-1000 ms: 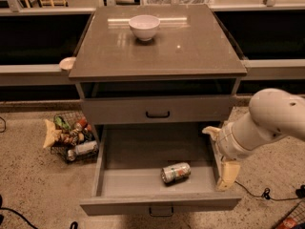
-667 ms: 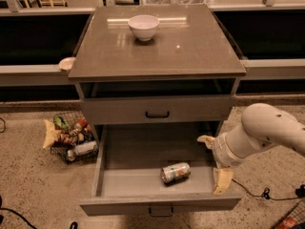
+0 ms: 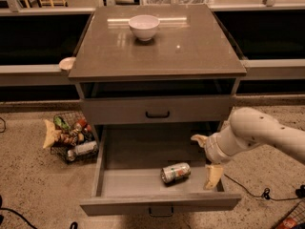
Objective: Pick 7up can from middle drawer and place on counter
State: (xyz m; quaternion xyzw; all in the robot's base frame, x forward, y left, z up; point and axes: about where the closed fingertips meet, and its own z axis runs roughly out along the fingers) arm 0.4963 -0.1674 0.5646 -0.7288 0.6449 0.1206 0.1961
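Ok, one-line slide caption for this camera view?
Open end effector hovers at the pulled-out middle drawer, beside the 7up can lying on its side.

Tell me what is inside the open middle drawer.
Only the 7up can lies on its side on the middle drawer floor. The open gripper hangs right of it, covering the right wall. The rear sits under the cabinet, unseen.

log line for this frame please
stage: pre-grasp | gripper: open, at right side of open wide grey middle drawer | small silver-green 7up can: lying on drawer floor, beside gripper, ungrasped | glossy grey-brown counter: holds white bowl
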